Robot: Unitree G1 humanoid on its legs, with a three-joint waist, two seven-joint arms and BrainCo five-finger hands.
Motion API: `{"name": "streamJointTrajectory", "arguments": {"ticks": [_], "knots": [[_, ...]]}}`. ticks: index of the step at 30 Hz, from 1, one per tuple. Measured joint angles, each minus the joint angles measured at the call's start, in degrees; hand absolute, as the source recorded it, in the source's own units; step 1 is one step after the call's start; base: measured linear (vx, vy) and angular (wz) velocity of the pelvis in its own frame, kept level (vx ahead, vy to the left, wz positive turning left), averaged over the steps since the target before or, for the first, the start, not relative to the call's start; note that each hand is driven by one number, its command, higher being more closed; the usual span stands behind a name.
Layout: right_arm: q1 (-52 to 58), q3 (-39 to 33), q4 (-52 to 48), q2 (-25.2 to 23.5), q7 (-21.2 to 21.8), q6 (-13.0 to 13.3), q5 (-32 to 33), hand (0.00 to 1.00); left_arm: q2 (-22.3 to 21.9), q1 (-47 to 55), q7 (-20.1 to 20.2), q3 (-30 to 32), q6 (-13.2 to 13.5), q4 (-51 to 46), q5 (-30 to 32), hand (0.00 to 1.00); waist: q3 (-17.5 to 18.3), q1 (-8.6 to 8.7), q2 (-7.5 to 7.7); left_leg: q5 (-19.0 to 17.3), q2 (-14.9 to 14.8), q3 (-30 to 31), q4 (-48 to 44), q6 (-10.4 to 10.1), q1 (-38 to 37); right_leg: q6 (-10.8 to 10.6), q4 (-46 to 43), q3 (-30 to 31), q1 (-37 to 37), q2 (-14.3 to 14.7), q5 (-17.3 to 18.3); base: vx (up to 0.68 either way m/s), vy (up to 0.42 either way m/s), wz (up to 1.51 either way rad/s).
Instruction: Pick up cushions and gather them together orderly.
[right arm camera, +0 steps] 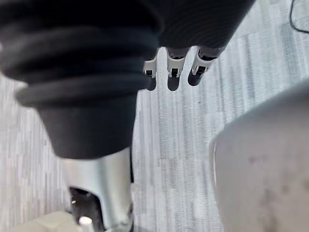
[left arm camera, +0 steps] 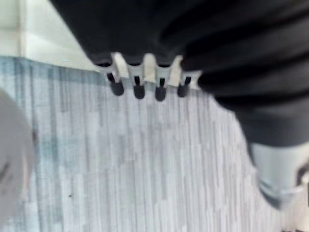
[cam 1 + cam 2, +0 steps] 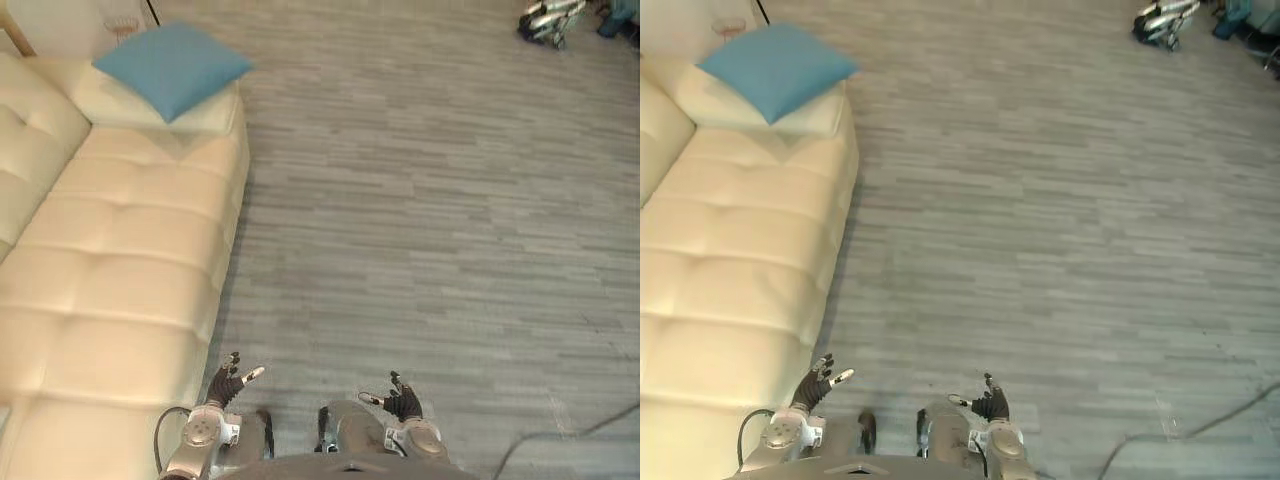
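Grey plank floor (image 3: 420, 200) takes most of the room, and a long cream sofa (image 3: 110, 270) stands along its left edge. At the far end of the sofa lies a blue cushion (image 3: 172, 66), set cornerwise on a cream pad (image 3: 215, 112); whether that pad is a second cushion or the armrest I cannot tell. The left hand (image 3: 228, 383) hangs low just beside the near front edge of the sofa, with its fingers spread and relaxed and holding nothing. The right hand (image 3: 403, 402) hangs over the bare floor, equally loose and empty. I judge both are kept low because the cushion is well apart from them, so the robot must first come closer.
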State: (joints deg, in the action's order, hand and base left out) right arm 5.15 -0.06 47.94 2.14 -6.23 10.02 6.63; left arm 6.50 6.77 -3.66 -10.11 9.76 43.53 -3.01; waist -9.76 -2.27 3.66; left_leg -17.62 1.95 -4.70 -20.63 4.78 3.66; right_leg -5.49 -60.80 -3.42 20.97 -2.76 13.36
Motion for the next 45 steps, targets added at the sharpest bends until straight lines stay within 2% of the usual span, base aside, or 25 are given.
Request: {"name": "streamJointTrajectory", "arguments": {"ticks": [2, 5, 6, 7, 8, 9, 12, 13, 16, 18, 21, 23, 24, 25, 26, 28, 30, 31, 33, 34, 36, 38, 41, 43, 45], "knots": [[-1.16, 0.01, -0.74, 0.56, 0.27, 0.01, -0.06, 0.00, -0.37, -0.17, 0.05, -0.28, -0.11, -0.02, -0.56, 0.00, -0.33, 0.73, -0.79, -2.16, -1.37, 0.36, 1.74, -0.58, -4.42, 2.65, 6.48, -2.21, 3.96, -0.28, 5.01, 0.49, -0.046, 0.09], [-1.81, -0.16, -1.46, 2.60, 0.77, 0.03, -0.01, 0.00, -1.59, -0.73, 0.07, -0.14, -0.26, 0.00, -0.77, 0.00, -1.56, 2.06, -3.18, -2.92, -4.06, 2.02, 5.57, -0.91, -9.80, 3.19, 22.14, -1.78, 7.32, 1.05, 2.59, 0.59, -0.126, 0.39], [-1.74, -0.36, -1.81, 3.05, 0.72, 0.02, 0.23, 0.00, -1.99, -0.84, 0.09, -0.12, -0.24, 0.02, -0.79, 0.00, -1.67, 2.48, -3.51, -2.42, -4.69, 3.66, 7.54, -2.11, -12.57, 2.22, 37.83, -0.19, 7.18, 1.11, -4.11, 0.64, -0.188, 0.58], [-1.05, -0.56, -1.76, 3.07, 0.71, -0.18, 0.17, 0.00, -2.07, -0.66, 0.07, -0.13, -0.22, 0.15, -0.80, 0.00, -1.22, 2.41, -2.72, -2.95, -4.64, 5.12, 7.42, -3.80, -14.18, 1.97, 43.74, 1.38, 6.83, 0.79, -12.12, 0.66, -0.207, 0.63], [-0.48, -0.56, -1.72, 3.09, 0.72, -0.20, 0.17, 0.00, -2.05, -0.43, 0.07, -0.10, -0.23, 0.50, -0.79, 0.00, -0.91, 2.49, -2.61, -3.60, -5.11, 6.45, 6.55, -4.91, -14.90, 2.49, 43.00, 1.44, 6.23, 0.80, -17.37, 0.85, -0.310, 0.52], [-1.94, -1.07, -1.93, 3.58, 0.73, -0.18, 0.24, 0.00, -3.80, -1.74, 0.07, 0.02, -0.25, 3.03, -0.70, 0.00, -0.12, 2.29, -5.80, -2.24, -7.68, 8.47, 0.46, -8.60, -13.24, 6.08, 35.23, -0.43, 7.71, 1.79, -14.98, 0.73, -0.264, 0.37], [-2.98, -1.20, -2.18, 3.95, 0.76, -0.16, 0.24, 0.00, -5.56, -2.08, -0.08, 0.17, -0.25, 3.69, -0.69, 0.00, -0.08, 2.28, -6.79, 6.96, -7.68, 7.84, -10.06, -10.12, -9.50, 7.10, 33.76, -0.87, 4.87, 1.96, -10.55, 0.67, -0.240, 0.13], [-2.56, -0.62, -2.14, 3.72, 0.75, -0.16, 0.26, 0.00, -6.65, -2.36, 0.09, 0.42, -0.25, 4.73, -0.69, 0.00, -0.08, 2.22, -7.53, 14.74, -9.49, 5.62, -21.58, -12.65, -5.31, 7.69, 38.08, -1.29, -1.23, 2.47, -9.63, 0.70, -0.230, 0.09], [-0.63, -0.80, -2.20, 2.96, 0.65, -0.03, 0.86, 0.00, -6.74, -1.97, 0.20, 0.45, -0.07, 4.33, -0.68, 0.00, -0.15, 0.82, -7.24, 7.66, -14.95, -3.41, -39.82, -8.93, 4.33, 8.54, 48.10, -1.96, -14.12, 4.19, -9.12, 0.51, -0.139, 0.08], [-0.34, -0.95, -2.19, 3.18, 0.56, -0.03, 0.87, 0.00, -6.65, -1.41, 0.21, 0.41, -0.04, 3.69, -0.68, 0.00, -0.12, 0.16, -7.13, 5.33, -14.72, -5.07, -38.51, -7.66, 9.84, 9.17, 52.05, -2.32, -18.38, 4.35, -8.48, 0.38, -0.021, 0.13], [-0.24, -2.42, -2.10, 2.76, 0.24, -0.04, 0.89, 0.00, -6.47, -1.49, 0.20, 0.46, 0.08, 1.83, -0.68, 0.00, -0.34, -0.98, -7.04, 3.60, -10.87, -6.64, -17.53, -7.66, 15.71, 7.33, 56.53, -3.18, -24.51, 2.97, -8.24, 0.38, 0.050, 0.10], [-0.38, -2.74, -2.13, 3.01, -0.22, -0.03, 0.89, 0.00, -6.53, -1.04, 0.23, 0.09, 0.11, 1.19, -0.68, 0.00, -0.28, -1.16, -7.10, 9.31, -6.98, -4.18, 4.23, -8.92, 15.77, 5.97, 58.96, -3.36, -28.28, 1.66, -6.77, 0.39, 0.150, 0.09], [-0.57, -2.92, -2.09, 3.18, -0.30, 0.00, 0.88, 0.00, -6.54, -0.49, 0.22, -0.25, 0.28, 0.04, -0.66, 0.00, 0.24, -1.54, -8.19, 11.75, -7.20, -2.01, 11.90, -10.43, 16.53, 5.13, 60.44, -3.31, -30.38, 2.32, -4.80, 0.41, 0.215, -0.03], [-0.62, -2.90, -2.06, 3.15, -0.30, 0.00, 0.87, 0.00, -6.51, -0.46, 0.21, -0.24, 0.40, -0.10, -0.66, 0.00, 0.15, -1.72, -8.40, 12.37, -7.56, -1.66, 11.86, -10.05, 16.83, 4.81, 60.40, -3.27, -31.19, 2.51, -4.02, 0.43, 0.246, -0.11], [-0.47, -2.90, -1.93, 2.80, -0.30, -0.02, 0.87, 0.00, -6.05, -0.45, 0.21, -0.20, 0.39, 0.19, -0.64, 0.00, 0.35, -2.17, -7.43, 18.28, -7.06, -1.76, 10.12, -8.37, 16.70, 4.02, 59.37, -2.82, -32.46, 1.66, -1.66, 0.36, 0.221, -0.11], [-0.12, -2.25, -1.93, 1.16, -0.22, 0.00, 0.86, 0.00, -5.00, -0.68, 0.19, -0.09, 0.52, -0.16, -0.47, 0.00, 1.81, -2.46, -3.86, 20.93, -4.00, -2.73, 7.52, -5.46, 16.82, 4.02, 55.35, -1.28, -32.07, -1.62, 2.17, 0.52, 0.237, -0.15], [-0.50, -2.00, -1.92, 0.21, -0.14, 0.34, 0.81, 0.00, -4.39, -1.23, 0.24, -0.11, 0.48, 0.02, -0.18, 0.00, 2.81, -2.27, -2.02, 16.58, -3.04, -4.42, 2.07, -3.18, 18.37, 3.41, 45.96, 1.77, -28.16, -3.51, 2.95, 0.60, 0.240, -0.25], [-0.44, -1.92, -1.92, -0.14, -0.09, 0.29, 0.80, 0.00, -4.06, -1.43, 0.26, -0.20, 0.46, 0.41, -0.18, 0.00, 2.70, -2.25, -1.25, 12.70, -2.05, -5.85, 0.42, -2.11, 16.28, -2.10, 31.17, 4.69, -22.56, -5.16, 1.85, 0.50, 0.238, -0.24], [-0.02, -1.80, -1.94, -0.69, -0.08, 0.27, 0.74, 0.00, -3.46, -1.50, 0.21, -0.88, 0.11, 1.33, -0.18, 0.00, 2.52, -1.47, -0.76, 9.70, -0.61, -6.18, 0.23, -1.20, 12.64, -7.59, 16.73, 6.39, -17.44, -6.47, -2.48, 0.50, 0.202, -0.13], [0.28, -0.88, -1.91, -0.90, -0.01, 0.20, 0.72, 0.00, -2.90, -1.44, 0.20, -1.63, -0.04, 2.15, -0.19, 0.00, 2.04, -1.03, -0.91, 7.16, 0.13, -6.22, 0.90, -0.85, 7.54, -5.31, 6.51, 3.34, -14.25, -7.97, -2.07, 0.50, 0.165, -0.07], [1.30, 0.28, -1.96, -0.94, 0.11, 0.18, 0.17, 0.00, -2.83, -0.87, 0.10, -1.72, -0.28, 2.23, -0.28, 0.00, 1.65, -0.76, -2.06, 5.03, 0.17, -6.19, 3.18, -0.45, 1.27, -0.56, 2.34, -3.61, -10.80, -9.37, 0.40, 0.49, 0.113, -0.16], [1.09, 0.63, -2.45, -0.69, 0.28, 0.25, -0.11, 0.00, -2.54, -0.38, 0.10, -1.83, -0.30, 2.25, -0.53, 0.00, 1.55, -0.56, -1.97, 4.37, 0.14, -5.78, 4.72, 0.04, -2.35, 0.55, 4.52, -7.37, -7.33, -9.07, 3.31, 0.47, 0.049, 0.07], [0.94, 0.38, -2.12, 0.40, 0.68, 0.26, -0.22, 0.00, -2.65, -0.37, 0.12, -1.68, -0.45, 2.36, -1.26, 0.00, 1.27, 0.82, -2.18, 3.06, -0.79, -2.43, 6.07, 0.20, -6.43, 0.47, 21.35, -5.78, -2.22, -4.54, 4.55, 0.54, -0.071, 0.66], [-0.06, -0.02, -2.09, 1.19, 0.78, 0.28, -0.17, 0.00, -2.98, -0.87, 0.03, -0.82, -0.46, 2.35, -1.40, 0.00, 0.61, 0.90, -3.23, 2.08, -2.78, 1.21, 6.76, -1.00, -9.01, 0.20, 36.51, -0.08, -0.72, -0.81, -1.34, 0.49, -0.138, 0.80], [-0.01, -0.19, -1.74, 1.47, 0.77, 0.16, -0.15, 0.00, -3.15, -1.00, 0.04, 0.10, -0.44, 2.61, -1.40, 0.00, 0.28, 0.91, -2.80, -0.14, -3.73, 5.84, 6.69, -2.62, -11.25, -2.10, 50.64, 6.18, -1.01, -0.64, -10.09, 0.47, -0.223, 1.11]]}}
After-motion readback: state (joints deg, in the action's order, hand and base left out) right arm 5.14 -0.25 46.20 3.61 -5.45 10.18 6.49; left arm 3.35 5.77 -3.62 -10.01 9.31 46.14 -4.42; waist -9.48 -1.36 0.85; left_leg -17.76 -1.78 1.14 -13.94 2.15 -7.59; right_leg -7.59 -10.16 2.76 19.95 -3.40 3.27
